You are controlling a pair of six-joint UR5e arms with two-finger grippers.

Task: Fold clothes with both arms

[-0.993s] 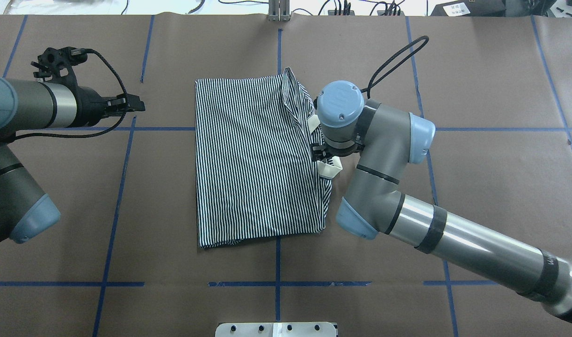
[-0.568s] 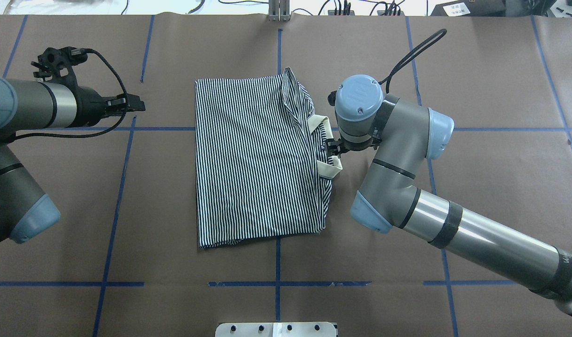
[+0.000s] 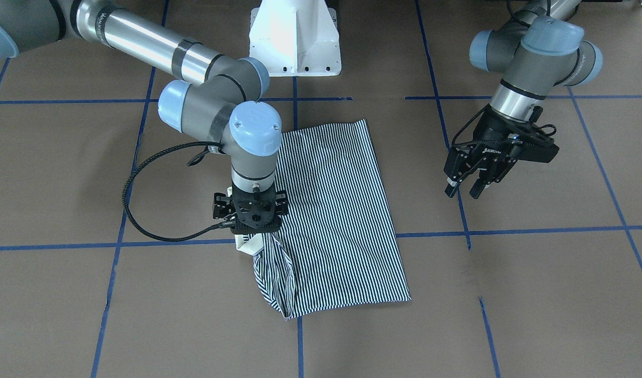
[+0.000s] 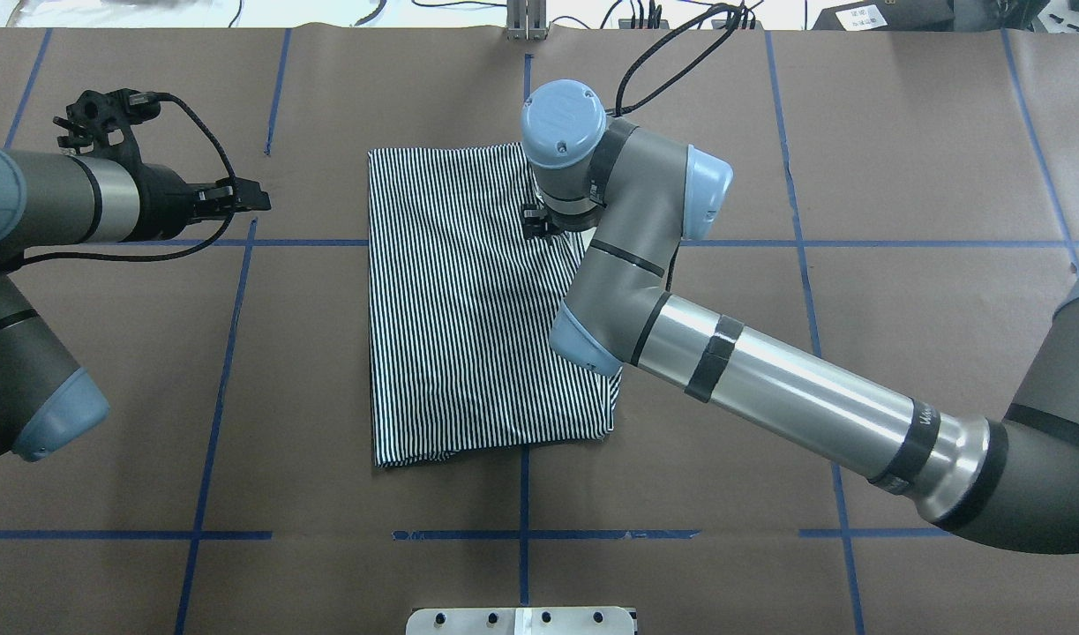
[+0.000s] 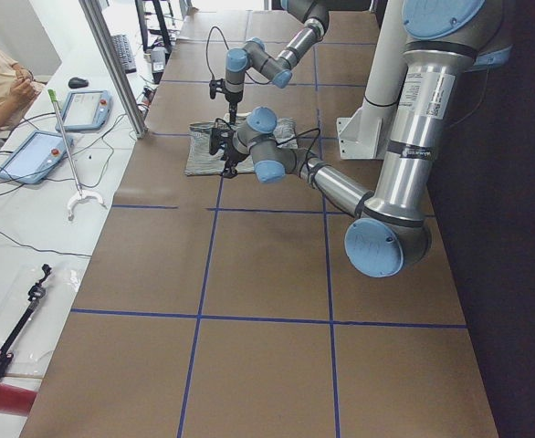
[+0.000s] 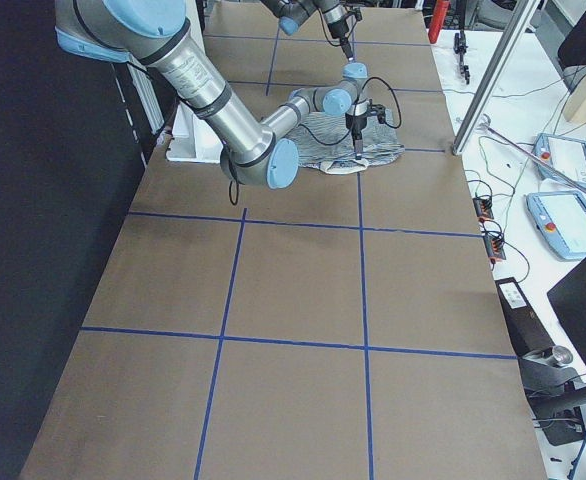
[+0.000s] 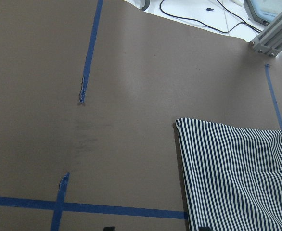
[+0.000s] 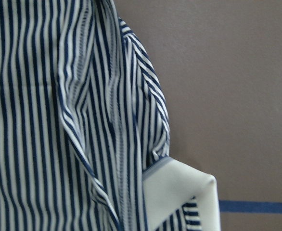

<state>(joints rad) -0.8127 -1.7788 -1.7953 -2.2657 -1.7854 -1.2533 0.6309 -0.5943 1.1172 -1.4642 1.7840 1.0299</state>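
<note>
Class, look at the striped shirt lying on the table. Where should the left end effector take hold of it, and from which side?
Probably grip the shirt at its far-left corner, coming in low from the robot's left. That edge lies straight and flat, faces the open left end effector, and is clear of the right arm over the collar side.

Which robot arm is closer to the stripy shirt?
Right. The right gripper hangs just over the shirt at its collar; the left gripper is off to the side above bare table, jaws apart, clear of the shirt.
</note>
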